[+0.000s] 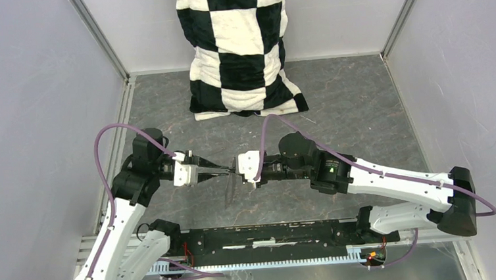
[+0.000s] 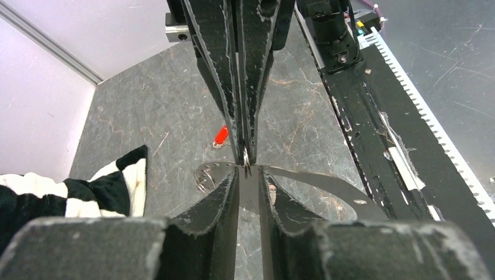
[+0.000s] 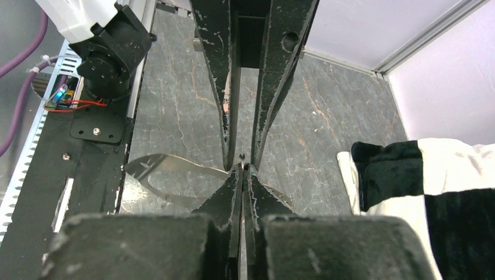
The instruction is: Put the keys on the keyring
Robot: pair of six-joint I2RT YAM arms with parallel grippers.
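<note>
Quick status from my end. Both arms meet tip to tip over the middle of the bench [image 1: 348, 106]. The right end effector [image 3: 243, 171] is clamped fully closed, and as far as I can see it's pinching the keyring [image 3: 153, 165], which hangs off its tips up in the air, clear of the bench surface. In the top view the loop dangles just below where the two arms meet.

The left end effector [image 2: 249, 173] is only cracked open partway, its fingers sitting on either side of the right one's tips. I honestly can't tell if it's touching the ring, but it isn't squeezed down on anything.

The red key [image 2: 220, 135] is lying flat on the bench below the tips. There's a checkered black-and-white cloth [image 1: 239, 48] at the back wall.
</note>
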